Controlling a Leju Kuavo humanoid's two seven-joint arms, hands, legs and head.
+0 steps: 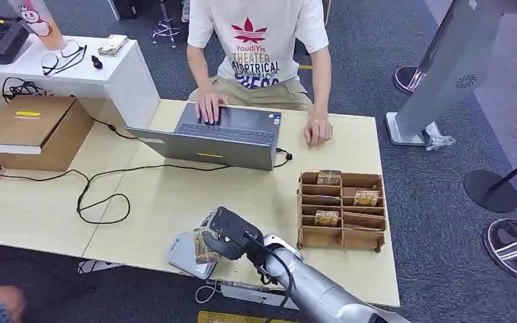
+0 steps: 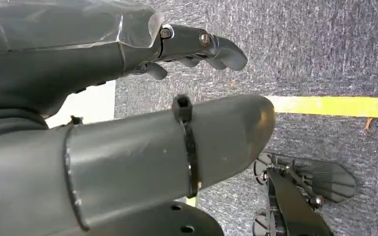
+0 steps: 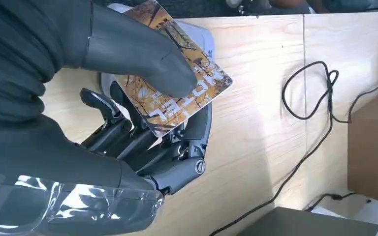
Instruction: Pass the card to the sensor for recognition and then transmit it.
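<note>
Ahead, a person (image 1: 259,40) sits at the far side of the wooden surface (image 1: 161,195) with both hands by an open laptop (image 1: 219,138). A black cable (image 1: 101,192) loops across the surface toward a cardboard box (image 1: 33,131). To the right stands a wooden rack (image 1: 341,210) with several cards in its slots. At the near edge lies a grey sensor (image 1: 187,254). The right hand (image 1: 232,235) is over it, holding the card (image 3: 174,96) pinched between the thumb on top and the darker fingers (image 3: 128,140) underneath, the card just above the sensor's pad. The left hand (image 2: 128,123) hangs over grey carpet, fingers apart, holding nothing.
</note>
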